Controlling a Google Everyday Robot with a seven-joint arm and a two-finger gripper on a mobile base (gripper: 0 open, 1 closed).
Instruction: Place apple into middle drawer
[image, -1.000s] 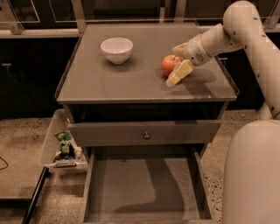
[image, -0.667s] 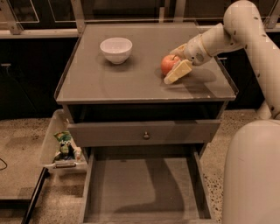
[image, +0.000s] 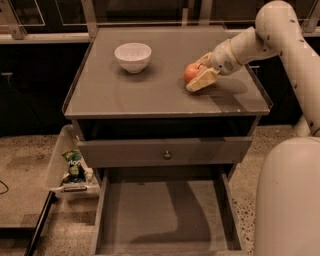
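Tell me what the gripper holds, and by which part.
Cannot be told for sure. The gripper is at the right side of the apple, which sits on the cabinet top; whether it grips it does not show.

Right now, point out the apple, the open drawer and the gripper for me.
apple (image: 190, 73): camera view, on its bare red left side.
open drawer (image: 150, 212): camera view, on its bare floor.
gripper (image: 195, 76): camera view, at its tip, right at the apple.
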